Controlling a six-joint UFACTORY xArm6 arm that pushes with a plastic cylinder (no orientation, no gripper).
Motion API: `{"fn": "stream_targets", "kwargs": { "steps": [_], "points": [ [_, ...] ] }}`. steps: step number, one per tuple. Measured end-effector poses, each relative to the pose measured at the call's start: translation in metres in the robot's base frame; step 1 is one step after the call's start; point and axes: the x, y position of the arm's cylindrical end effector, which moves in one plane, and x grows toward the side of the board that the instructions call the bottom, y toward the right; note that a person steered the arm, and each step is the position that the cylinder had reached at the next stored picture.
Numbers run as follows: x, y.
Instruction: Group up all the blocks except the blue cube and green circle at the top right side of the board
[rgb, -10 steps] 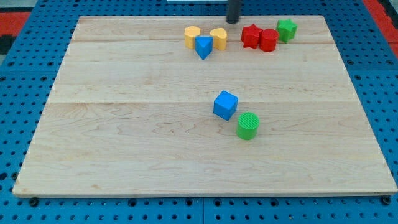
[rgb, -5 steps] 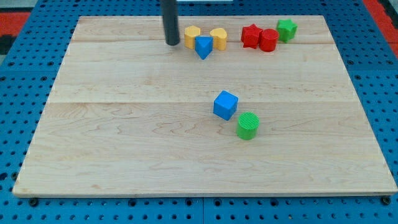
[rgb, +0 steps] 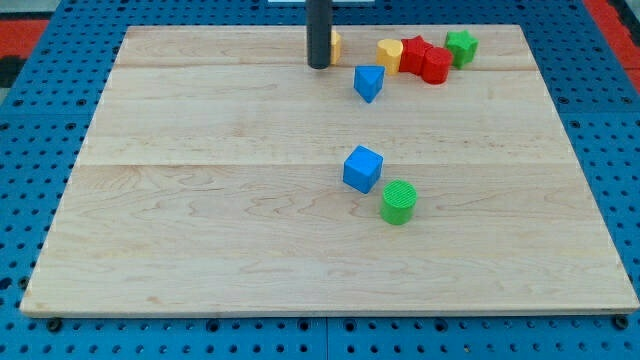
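Board (rgb: 200, 230) top-right: yellow block (rgb: 390, 51) against red block (rgb: 413, 52)

Pale wooden board (rgb: 200, 250) on blue pegboard (rgb: 40, 150)

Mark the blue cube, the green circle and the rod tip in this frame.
blue cube (rgb: 363, 168): camera view, centre of its top face.
green circle (rgb: 399, 201): camera view, middle of its ribbed top.
my tip (rgb: 319, 65): camera view, rod's very end, left of the yellow block partly hidden behind it.
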Motion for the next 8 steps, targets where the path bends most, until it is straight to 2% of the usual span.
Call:
{"fn": "stream_targets", "kwargs": {
  "steps": [1, 2, 3, 4, 6, 7, 8],
  "points": [
    [-0.026, -0.038],
    [-0.036, -0.008],
    [-0.018, 0.065],
    [-0.019, 0.030],
    [0.056, 0.022],
    [0.059, 0.083],
    [0.054, 0.104]
  ]
}}
